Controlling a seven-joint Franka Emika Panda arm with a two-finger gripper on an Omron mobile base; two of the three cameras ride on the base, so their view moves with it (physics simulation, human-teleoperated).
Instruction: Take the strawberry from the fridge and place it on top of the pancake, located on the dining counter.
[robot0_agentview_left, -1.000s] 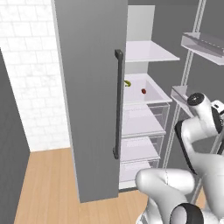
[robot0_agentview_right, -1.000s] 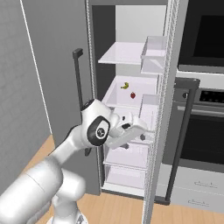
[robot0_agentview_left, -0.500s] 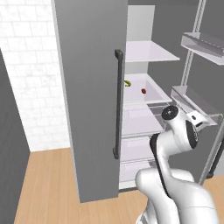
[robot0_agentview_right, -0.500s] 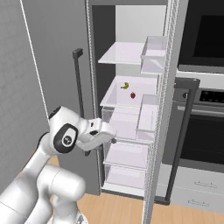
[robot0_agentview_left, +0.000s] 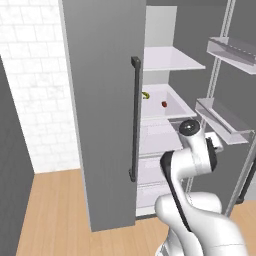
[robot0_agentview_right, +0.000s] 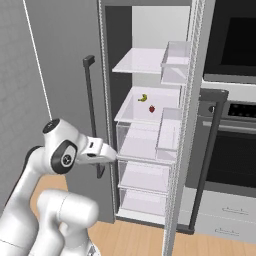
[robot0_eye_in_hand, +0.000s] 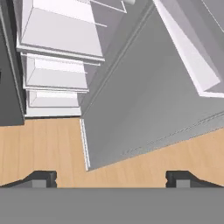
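- Deep on the middle white shelf of the fridge (robot0_agentview_right: 150, 117), toward its back edge, the strawberry (robot0_agentview_right: 151, 108) sits just beside a small yellow-green banana (robot0_agentview_right: 143, 97), the two apart.
- Right door of the fridge stands swung open, its inner bins facing the shelves.
- Below that shelf, clear drawers (robot0_agentview_right: 142, 145) stack down to the wood floor (robot0_eye_in_hand: 48, 148).
- Gripper (robot0_eye_in_hand: 111, 177) points down at the floor by the door's bottom edge, jaws spread wide, holding nothing.
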